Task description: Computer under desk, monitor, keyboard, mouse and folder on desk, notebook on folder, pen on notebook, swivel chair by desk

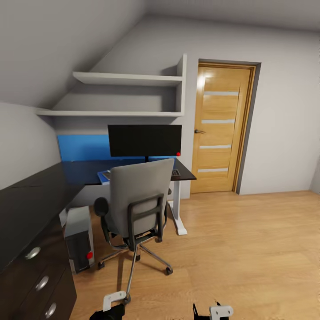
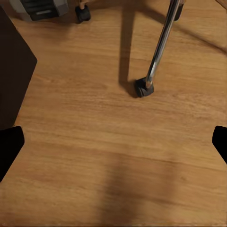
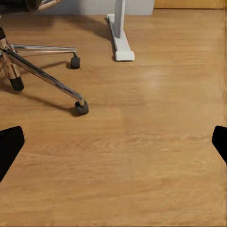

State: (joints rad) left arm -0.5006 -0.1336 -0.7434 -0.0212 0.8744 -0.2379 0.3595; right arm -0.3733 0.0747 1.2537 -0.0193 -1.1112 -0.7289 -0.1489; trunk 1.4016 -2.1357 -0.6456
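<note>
- The monitor (image 1: pixel 145 140) is seen standing on the desk (image 1: pixel 84 172); the computer (image 1: pixel 79 238) stands on the floor at the desk's end, beside the chair (image 1: pixel 138 202).
- A blue item at the desk edge cannot be identified; the chair seat is hidden.
- Both grippers, left (image 2: pixel 113 142) and right (image 3: pixel 113 142), are spread wide and empty above the floor (image 1: pixel 249 249).
- An approach towards the chair is judged to be in hand.

left gripper (image 1: pixel 112 304): I see a white bracket on a black body
right gripper (image 1: pixel 213 312): same white-on-black build
fingertips (image 2: pixel 10 149): plain black
</note>
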